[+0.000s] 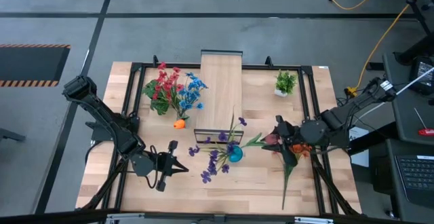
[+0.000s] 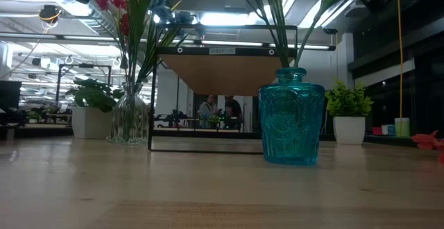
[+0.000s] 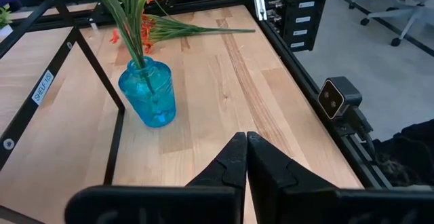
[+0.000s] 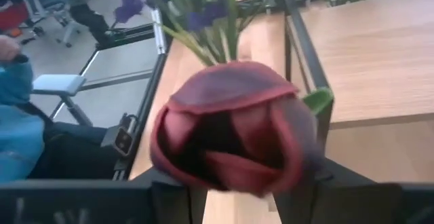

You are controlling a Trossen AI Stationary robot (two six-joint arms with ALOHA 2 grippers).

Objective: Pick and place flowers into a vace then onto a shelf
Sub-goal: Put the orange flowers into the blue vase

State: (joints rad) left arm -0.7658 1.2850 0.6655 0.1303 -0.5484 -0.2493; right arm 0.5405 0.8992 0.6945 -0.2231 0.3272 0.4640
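Left tool point(image 1: 182, 168): fingers pressed together, holding nothing; it hovers over the table point(image 1: 258, 180) at the 7 o'clock part, pointing toward 3 o'clock.
Left arm: reaches in from the 9 o'clock edge, elbow bent, wrist level.
Clear vase point(image 1: 178, 108): at 11 o'clock, holding red and blue flowers point(image 1: 173, 89); beside the shelf's 9 o'clock side.
Shelf point(image 1: 220, 91): centre, long axis running 12 to 6 o'clock.
Blue vase point(image 1: 234, 154): at the shelf's 6 o'clock end, holding purple flowers point(image 1: 215, 157); at 3 o'clock of the left tool, apart from it.
Right tool point(image 1: 281, 143): part open around the dark red tulip point(image 4: 234, 132), bloom between the fingers; its green stem point(image 1: 288, 176) trails toward 6 o'clock.
Right arm: enters from 3 o'clock, stretched low toward the blue vase, near it.
Orange flowers point(image 3: 146, 26): lying on the table under the right tool.
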